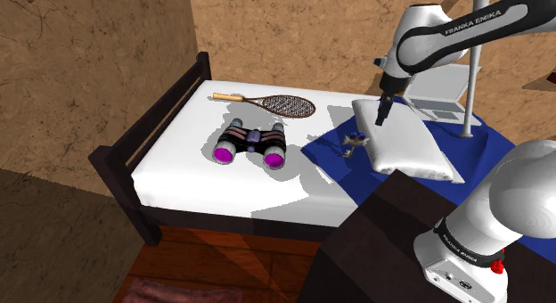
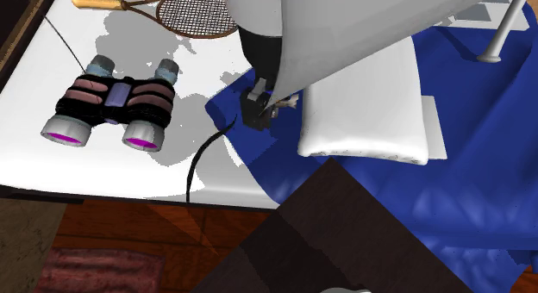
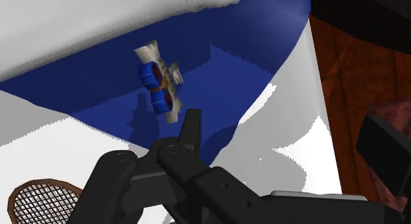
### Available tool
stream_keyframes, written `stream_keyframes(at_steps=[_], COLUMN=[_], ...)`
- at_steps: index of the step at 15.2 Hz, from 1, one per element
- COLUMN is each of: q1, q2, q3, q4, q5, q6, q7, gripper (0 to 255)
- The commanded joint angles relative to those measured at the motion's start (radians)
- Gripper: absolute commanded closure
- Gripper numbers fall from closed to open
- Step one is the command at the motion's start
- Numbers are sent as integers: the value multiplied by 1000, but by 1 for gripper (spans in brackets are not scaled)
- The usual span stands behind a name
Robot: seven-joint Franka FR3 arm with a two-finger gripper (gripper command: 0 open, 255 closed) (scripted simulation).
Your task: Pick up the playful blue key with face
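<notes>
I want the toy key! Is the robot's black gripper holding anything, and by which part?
Nothing. The small blue-and-white key lies on the blue blanket, apart from the black gripper.

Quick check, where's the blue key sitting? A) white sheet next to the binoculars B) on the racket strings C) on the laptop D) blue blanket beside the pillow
D: the key lies on the blue blanket, close by the white pillow, well apart from the binoculars and racket.
</notes>
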Motion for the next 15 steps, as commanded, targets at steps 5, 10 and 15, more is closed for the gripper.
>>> stream_keyframes(at_steps=[5,10,15], q1=[20,16,-56], q2=[245,478,707], q3=[-101,-133,-82], q4=[53,138,258], q5=[26,135,253], q6=[173,296,380], q7=[-230,-456,-668], gripper=[0,0,0])
